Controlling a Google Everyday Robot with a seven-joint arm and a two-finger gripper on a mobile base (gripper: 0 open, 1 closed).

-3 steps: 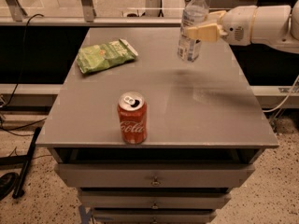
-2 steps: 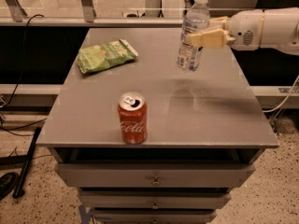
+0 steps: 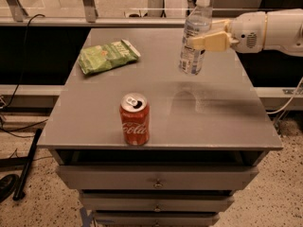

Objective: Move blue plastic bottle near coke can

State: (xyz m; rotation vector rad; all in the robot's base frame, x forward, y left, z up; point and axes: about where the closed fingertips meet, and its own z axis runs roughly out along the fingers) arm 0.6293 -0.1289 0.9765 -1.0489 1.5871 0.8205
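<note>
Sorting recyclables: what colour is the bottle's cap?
White, camera view; the gripper holds the blue plastic bottle above the table.

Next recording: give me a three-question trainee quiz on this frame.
1. True or false: the clear bluish plastic bottle stands on the grey table.
2. The gripper, above the table's far right, is: A) open and empty B) shut on the bottle C) shut on a mug.
3. Fill in: the red Coca-Cola can stands near the table's ____ edge.
Key: 1 false, it hangs clear; 2 B; 3 front.
</note>
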